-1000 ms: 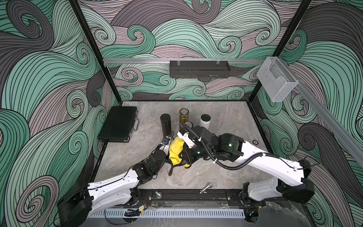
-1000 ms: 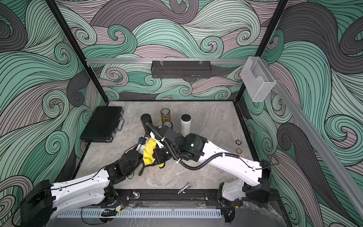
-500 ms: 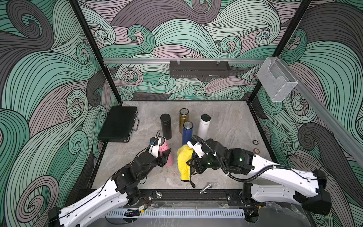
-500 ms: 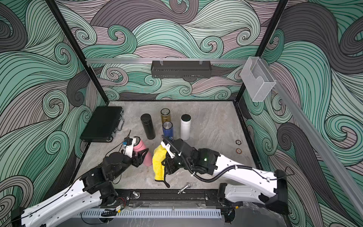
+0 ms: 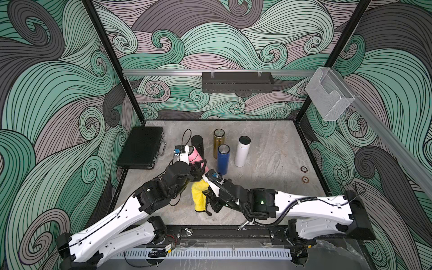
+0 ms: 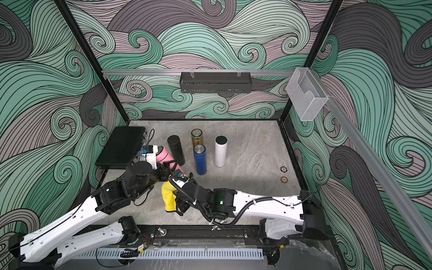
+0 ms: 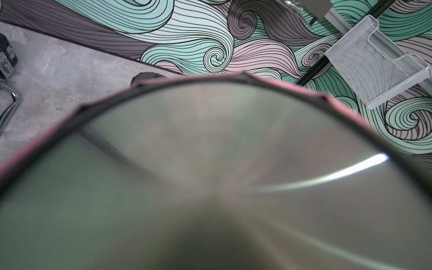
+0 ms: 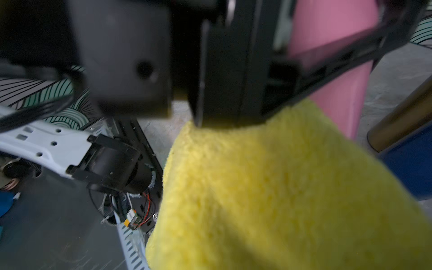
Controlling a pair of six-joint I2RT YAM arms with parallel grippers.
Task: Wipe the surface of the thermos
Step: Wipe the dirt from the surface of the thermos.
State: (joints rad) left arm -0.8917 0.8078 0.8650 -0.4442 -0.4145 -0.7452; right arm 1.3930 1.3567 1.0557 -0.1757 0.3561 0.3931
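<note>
Both top views are lit brightly and evenly from overhead. Only soft, shallow shadows are cast on the grey table (image 5: 268, 182) beneath the arms, and detail is rendered crisply throughout. In the left wrist view, the metal end of the pink thermos (image 7: 210, 187) lies too close to the lens and is reduced to a grey, unfocused expanse. It is crossed by one curved streak of white glare, while the patterned wall (image 7: 210, 35) behind is kept sharp. In the right wrist view, the yellow cloth (image 8: 280, 187) is smeared by blur at close range, and the dark hardware above it is underexposed and equally soft.
</note>
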